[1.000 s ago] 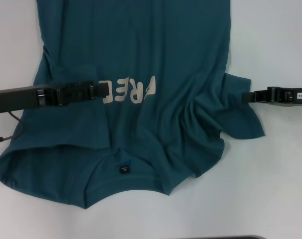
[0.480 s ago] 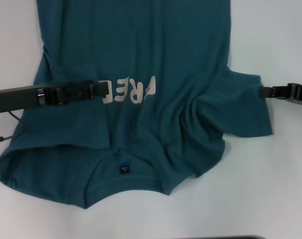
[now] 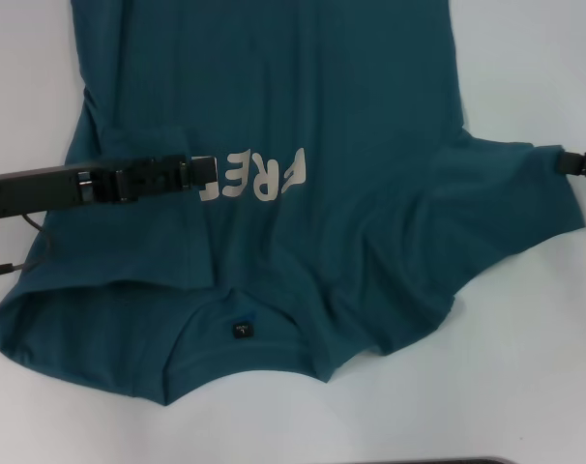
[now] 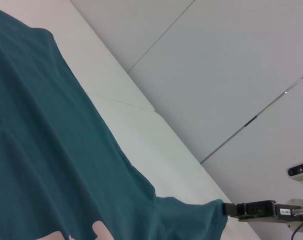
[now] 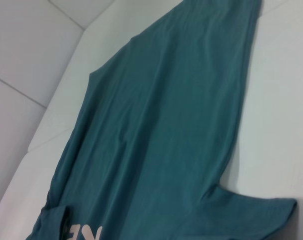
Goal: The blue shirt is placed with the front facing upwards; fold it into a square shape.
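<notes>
White table (image 3: 525,387), blue shirt (image 3: 303,87) spread front-up across it w/ neckline nearest robot, left gripper (image 3: 208,170) lying on chest at the FREE print, fingers' state can't tell, right gripper (image 3: 568,160) clenched on right sleeve edge, sleeve stretched outward

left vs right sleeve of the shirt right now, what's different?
Left sleeve is folded in over the blue shirt, left pincer over it; right sleeve is spread out flat on the table, right pincer at its edge. Both are the same teal.
</notes>
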Robot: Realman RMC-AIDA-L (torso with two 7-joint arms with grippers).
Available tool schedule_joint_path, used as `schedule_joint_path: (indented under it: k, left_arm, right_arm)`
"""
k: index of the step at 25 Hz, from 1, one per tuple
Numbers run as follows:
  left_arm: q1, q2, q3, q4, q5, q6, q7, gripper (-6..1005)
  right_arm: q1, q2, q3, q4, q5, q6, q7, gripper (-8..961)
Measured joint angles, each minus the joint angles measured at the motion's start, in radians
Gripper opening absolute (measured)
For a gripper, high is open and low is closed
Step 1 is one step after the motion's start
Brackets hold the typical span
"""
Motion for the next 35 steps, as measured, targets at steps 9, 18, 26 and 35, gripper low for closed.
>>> schedule_joint_path:
  k: [9,18,26,35]
  left_arm:
    - [-0.006,0.000,0.003,0.002,0.000,0.001,-0.005,888]
    - [-0.007,0.000,0.005,0.003,-0.001,0.004,-0.007,887]
    - [-0.009,-0.001,0.005,0.005,0.000,0.004,-0.008,887]
    - [-0.009,-0.003,0.005,0.005,0.000,0.005,-0.008,888]
  right_arm:
    - [-0.014,-0.024,0.057,-0.025,0.000,-0.048,0.010,1]
    - [-0.032,-0.036,0.067,-0.049,-0.001,-0.055,0.033,0]
    - [-0.039,-0.040,0.087,-0.074,-0.002,-0.062,0.048,0]
    - [-0.022,-0.035,0.089,-0.078,-0.002,-0.083,0.046,0]
